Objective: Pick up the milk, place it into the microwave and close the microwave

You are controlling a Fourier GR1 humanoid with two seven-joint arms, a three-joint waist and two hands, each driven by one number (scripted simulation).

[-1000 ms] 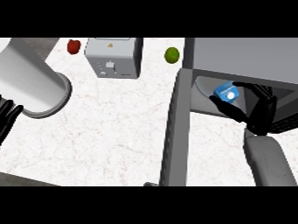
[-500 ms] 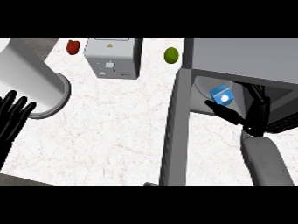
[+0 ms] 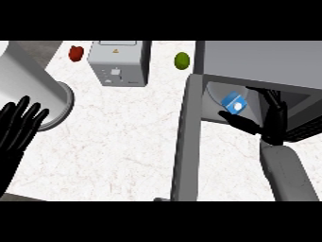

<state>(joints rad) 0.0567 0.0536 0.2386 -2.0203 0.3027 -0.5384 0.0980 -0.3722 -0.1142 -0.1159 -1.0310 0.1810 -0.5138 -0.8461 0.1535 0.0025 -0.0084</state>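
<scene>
Head view: my right hand [image 3: 264, 124] fingers spread, released beside milk [image 3: 234, 102] inside microwave [image 3: 275, 71]. Withdraw straight, avoid tipping milk, then swing door [image 3: 185, 142] shut. Left hand [image 3: 10, 134] moving right, fingers straight.

Big stretch of bare white marble counter [image 3: 122, 142] in the middle, easy passage there; the open grey microwave door [image 3: 184, 142] cuts it off on the right like a wall; the microwave's cavity mouth is mostly taken up by the black right hand [image 3: 264, 120] beside the small blue milk carton [image 3: 233, 103]; a fat white cylinder [image 3: 24, 80] crowds the left side, silver boxy toaster [image 3: 119, 62] blocks the back.
</scene>
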